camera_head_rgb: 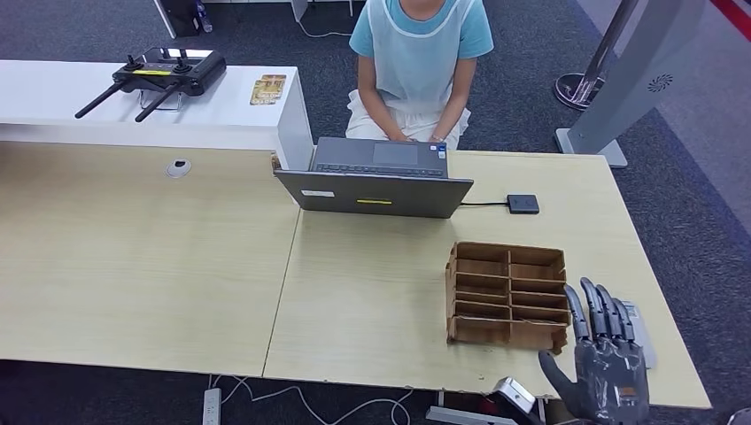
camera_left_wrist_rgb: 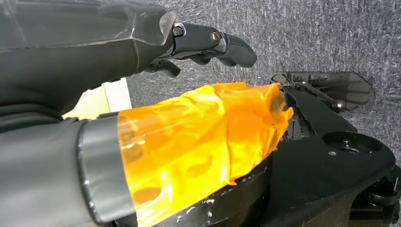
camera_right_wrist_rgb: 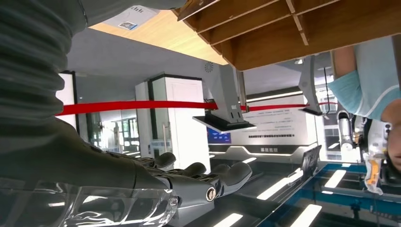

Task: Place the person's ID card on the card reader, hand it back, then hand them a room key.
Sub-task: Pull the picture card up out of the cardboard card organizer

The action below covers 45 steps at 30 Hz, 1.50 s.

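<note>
With no ID card in hand, the task is judged at its opening step: the right hand (camera_head_rgb: 607, 367) hovers empty, fingers (camera_head_rgb: 595, 310) spread, at 4 o'clock of the brown compartmented cardboard tray (camera_head_rgb: 507, 295), and must next receive the person's (camera_head_rgb: 418, 62) card.

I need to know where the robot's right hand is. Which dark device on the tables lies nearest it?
The small black box cabled to the laptop; the antennaed controller sits far from the right hand.
</note>
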Tool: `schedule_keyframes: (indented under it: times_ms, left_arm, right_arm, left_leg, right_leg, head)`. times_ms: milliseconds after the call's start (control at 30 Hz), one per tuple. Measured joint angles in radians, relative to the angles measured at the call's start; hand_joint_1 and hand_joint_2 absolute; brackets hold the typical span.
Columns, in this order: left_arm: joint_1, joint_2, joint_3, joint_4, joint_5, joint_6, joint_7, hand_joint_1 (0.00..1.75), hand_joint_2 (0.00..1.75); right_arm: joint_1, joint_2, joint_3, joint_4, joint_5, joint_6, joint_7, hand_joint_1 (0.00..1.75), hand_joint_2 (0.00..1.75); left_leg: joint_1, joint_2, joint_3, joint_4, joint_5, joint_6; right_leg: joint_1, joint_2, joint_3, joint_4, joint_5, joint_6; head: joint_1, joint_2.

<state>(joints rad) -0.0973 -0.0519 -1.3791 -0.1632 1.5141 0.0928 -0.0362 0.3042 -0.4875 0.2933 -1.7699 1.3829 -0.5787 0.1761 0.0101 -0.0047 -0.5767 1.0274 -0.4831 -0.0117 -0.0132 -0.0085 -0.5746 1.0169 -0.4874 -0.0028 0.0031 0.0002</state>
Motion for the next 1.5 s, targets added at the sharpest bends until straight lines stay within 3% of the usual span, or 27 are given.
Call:
schedule_keyframes:
  times_ms: [433, 833, 1500]
  left_arm:
    - [-0.001, 0.000, -0.005, 0.000, 0.001, 0.000, 0.000, 0.00, 0.00]
    - [-0.001, 0.000, -0.010, 0.000, 0.009, 0.000, 0.000, 0.00, 0.00]
    - [-0.002, 0.000, -0.015, 0.000, 0.010, 0.000, 0.000, 0.00, 0.00]
  right_arm:
    - [-0.054, -0.006, 0.011, 0.064, -0.040, 0.014, -0.042, 0.00, 1.75]
    - [-0.057, -0.006, 0.012, 0.105, -0.117, 0.116, -0.041, 0.00, 1.75]
    - [-0.078, -0.005, 0.016, 0.129, -0.124, 0.112, -0.061, 0.05, 1.75]
  left_leg:
    - [0.000, 0.000, 0.000, 0.000, 0.000, 0.000]
    - [0.000, 0.000, 0.000, 0.000, 0.000, 0.000]
    - [0.000, 0.000, 0.000, 0.000, 0.000, 0.000]
  right_leg:
    - [0.000, 0.000, 0.000, 0.000, 0.000, 0.000]
    - [0.000, 0.000, 0.000, 0.000, 0.000, 0.000]
    - [0.000, 0.000, 0.000, 0.000, 0.000, 0.000]
  head:
    - [0.000, 0.000]
    - [0.000, 0.000]
    - [0.000, 0.000]
